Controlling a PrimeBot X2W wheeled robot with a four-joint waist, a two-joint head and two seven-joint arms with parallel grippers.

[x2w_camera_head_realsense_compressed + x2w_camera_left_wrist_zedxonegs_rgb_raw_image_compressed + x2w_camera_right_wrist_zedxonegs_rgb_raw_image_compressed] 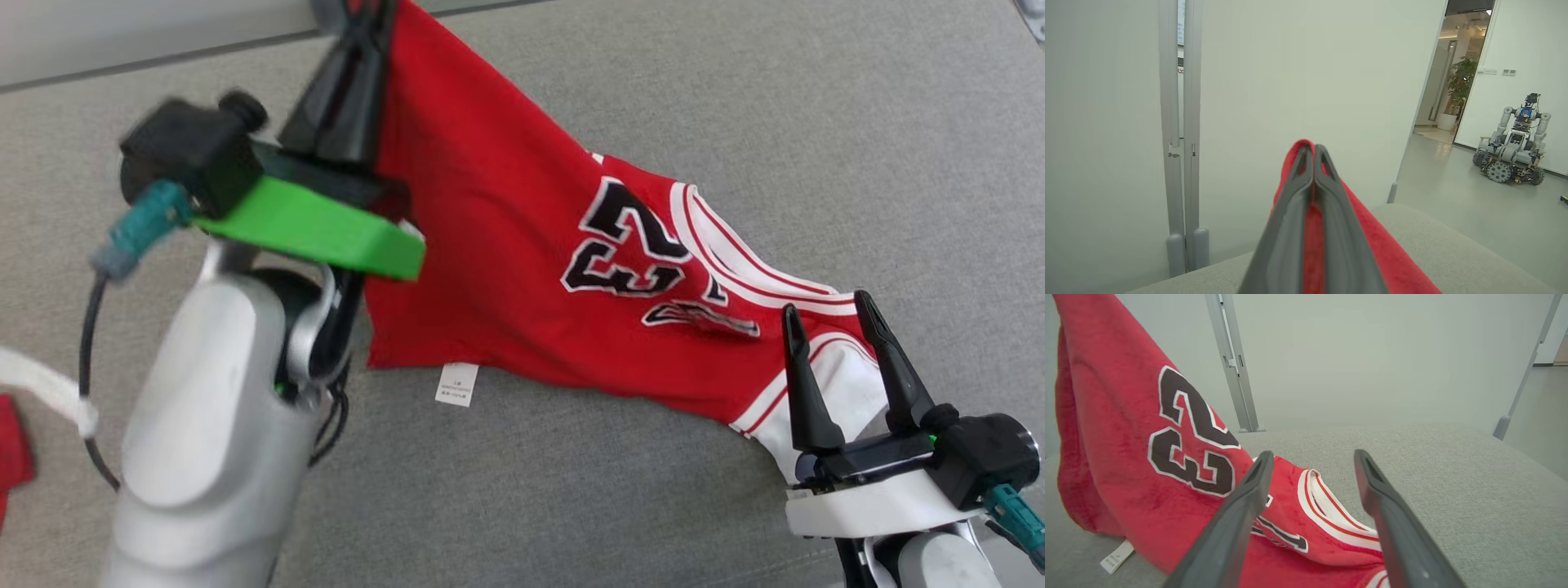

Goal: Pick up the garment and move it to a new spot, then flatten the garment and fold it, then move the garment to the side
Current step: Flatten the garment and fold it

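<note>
The work surface is a grey fabric pad that covers most of the head view. A plain white wall stands behind it.

**Left gripper.** The left gripper sits at the upper left of the head view, raised off the pad. Its fingers are clenched on one edge of the garment, and red cloth shows in the seam between them in the left wrist view.

**Garment.** The garment is a red jersey with a black number and white trim.
- It hangs from the left gripper.
- Its long axis runs from the upper left of the head view down to the lower right.
- The upper end is held in the air; the lower, white-trimmed end lies on the pad.
- A white label hangs below the bottom edge, at centre frame.

**Right gripper.** The right gripper sits at the lower right of the head view. Its fingers are spread and hold nothing.
- The tips point up the frame, over the trimmed end.
- In the right wrist view, the white collar band lies between the two fingers, just ahead of them.
- Contact with the cloth cannot be confirmed.

**Assessment.** The right arm is nearer the free end. The next move probably requires the left fingers to open and release the jersey onto the pad. The garment could then lie flat.
</note>
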